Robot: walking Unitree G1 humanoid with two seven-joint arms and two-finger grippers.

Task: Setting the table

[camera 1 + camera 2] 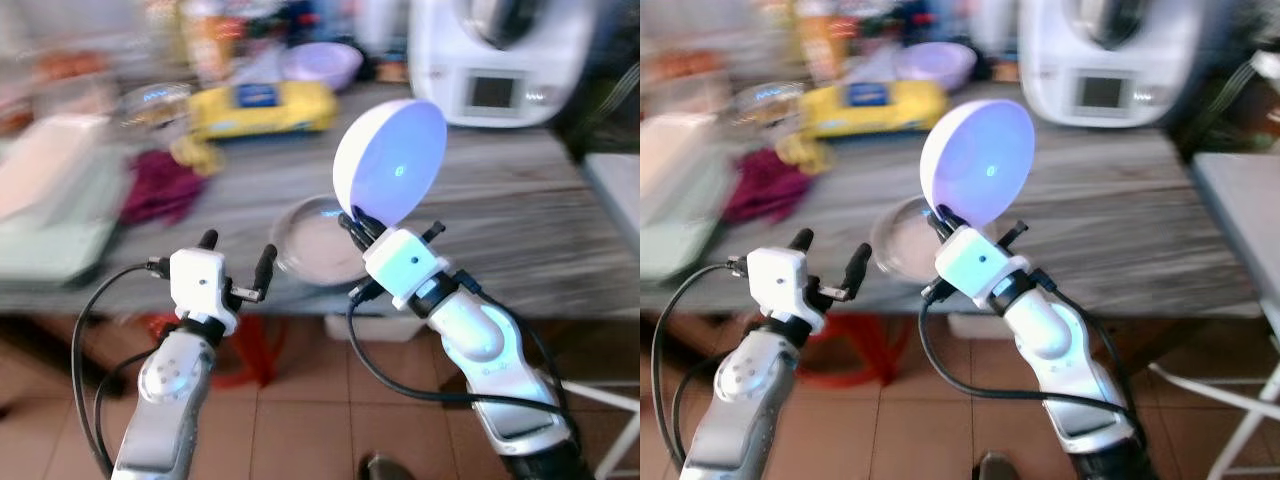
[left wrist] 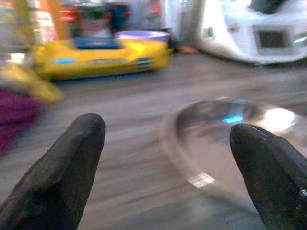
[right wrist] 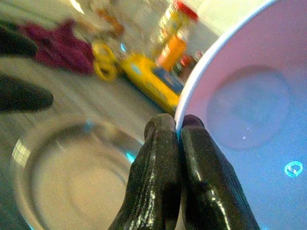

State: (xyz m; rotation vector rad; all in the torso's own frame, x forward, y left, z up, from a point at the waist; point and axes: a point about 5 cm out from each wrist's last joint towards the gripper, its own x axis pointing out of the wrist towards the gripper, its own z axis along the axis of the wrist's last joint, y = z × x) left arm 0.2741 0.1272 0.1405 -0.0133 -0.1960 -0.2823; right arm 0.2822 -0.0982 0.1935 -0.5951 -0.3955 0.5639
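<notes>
Right tool (image 1: 352, 222) pinched the rim of a white bowl (image 1: 392, 160), fingers together on its edge, holding it tilted above the metal plate (image 1: 315, 240) on the grey bench (image 1: 500, 215), likely for carrying to a place setting. Left tool (image 1: 236, 260) hung with fingers apart near the plate, empty.

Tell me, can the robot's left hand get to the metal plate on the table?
Probably yes. The left hand is open and empty beside the metal plate, with only bare table between them.
</notes>
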